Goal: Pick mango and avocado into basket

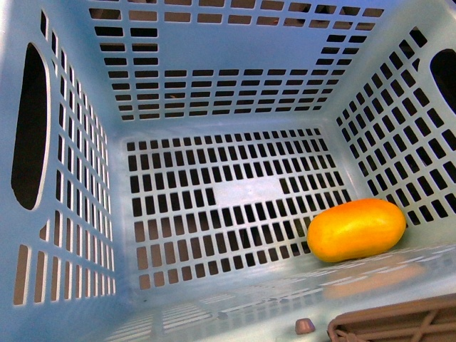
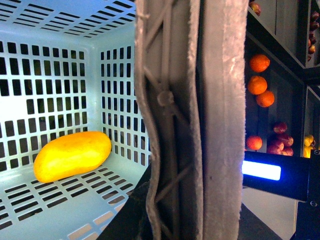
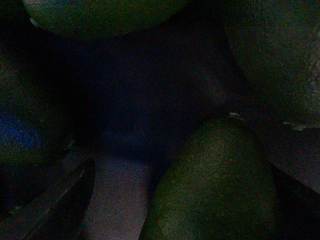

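The orange-yellow mango [image 1: 356,229] lies on the slotted floor of the light teal basket [image 1: 214,43], near its right wall. It also shows in the left wrist view [image 2: 72,155]. My left gripper [image 2: 187,220] is shut on the brown basket handle [image 2: 200,120], whose end shows in the front view [image 1: 399,324]. The right wrist view is dim. In it a dark green avocado [image 3: 215,185] lies close between the open jaws of my right gripper [image 3: 195,215]; I cannot tell if they touch it. Neither arm shows in the front view.
Other avocados [image 3: 100,15] [image 3: 280,60] crowd around the one between the jaws. Beside the basket stand dark shelves with oranges [image 2: 259,85], red apples [image 2: 280,142] and a blue-lit strip [image 2: 261,170].
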Controlling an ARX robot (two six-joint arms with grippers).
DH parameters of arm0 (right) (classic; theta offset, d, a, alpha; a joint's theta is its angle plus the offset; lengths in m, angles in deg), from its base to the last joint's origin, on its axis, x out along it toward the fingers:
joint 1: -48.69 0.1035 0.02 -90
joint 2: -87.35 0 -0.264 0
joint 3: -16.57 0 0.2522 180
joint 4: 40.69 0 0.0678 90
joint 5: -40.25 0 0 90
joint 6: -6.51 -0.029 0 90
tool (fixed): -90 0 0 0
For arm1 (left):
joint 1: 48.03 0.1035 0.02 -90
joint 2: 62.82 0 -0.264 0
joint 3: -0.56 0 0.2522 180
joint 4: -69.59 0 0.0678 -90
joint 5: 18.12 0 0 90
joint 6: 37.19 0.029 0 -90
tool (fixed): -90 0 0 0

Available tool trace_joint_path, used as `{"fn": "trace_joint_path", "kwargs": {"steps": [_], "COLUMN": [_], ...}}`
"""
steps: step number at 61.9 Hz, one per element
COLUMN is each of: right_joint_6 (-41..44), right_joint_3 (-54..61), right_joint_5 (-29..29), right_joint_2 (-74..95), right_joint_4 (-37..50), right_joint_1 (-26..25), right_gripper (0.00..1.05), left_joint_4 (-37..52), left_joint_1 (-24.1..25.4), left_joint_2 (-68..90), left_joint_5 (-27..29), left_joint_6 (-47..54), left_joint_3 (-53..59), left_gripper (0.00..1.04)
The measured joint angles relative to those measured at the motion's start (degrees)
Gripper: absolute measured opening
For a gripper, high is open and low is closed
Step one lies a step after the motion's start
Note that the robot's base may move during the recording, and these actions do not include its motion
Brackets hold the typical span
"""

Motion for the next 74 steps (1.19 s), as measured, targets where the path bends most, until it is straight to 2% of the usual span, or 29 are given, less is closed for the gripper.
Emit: {"fn": "trace_joint_path", "kwargs": {"steps": [20,29,34,38,55,74], "right_joint_6": [-2.2,-2.2,-2.8,-3.9,-8.6,-10.3], "right_joint_3": [-0.6,-0.6,-0.1,0.5,6.0,15.8], "right_joint_5": [1.6,3.3,3.8,3.6,1.1,0.0], "right_joint_2": [0.8,1.2,1.2,1.2,-1.8,-17.7], "right_joint_4": [0.4,0.5,1.0,1.8,5.1,7.6], "right_joint_1": [0.2,0.2,-0.1,-0.4,-3.5,-14.8], "right_gripper": [0.95,0.76,0.59,0.53,0.51,0.51], "left_joint_4": [0.0,0.0,0.0,0.0,0.0,0.0], "left_joint_1": [0.0,0.0,0.0,0.0,0.0,0.0], "left_joint_2": [0.0,0.0,0.0,0.0,0.0,0.0], "left_joint_5": [0.0,0.0,0.0,0.0,0.0,0.0], "left_joint_6": [0.0,0.0,0.0,0.0,0.0,0.0], "left_joint_3": [0.0,0.0,0.0,0.0,0.0,0.0], "left_gripper": [0.16,0.16,0.16,0.16,0.16,0.16]}}
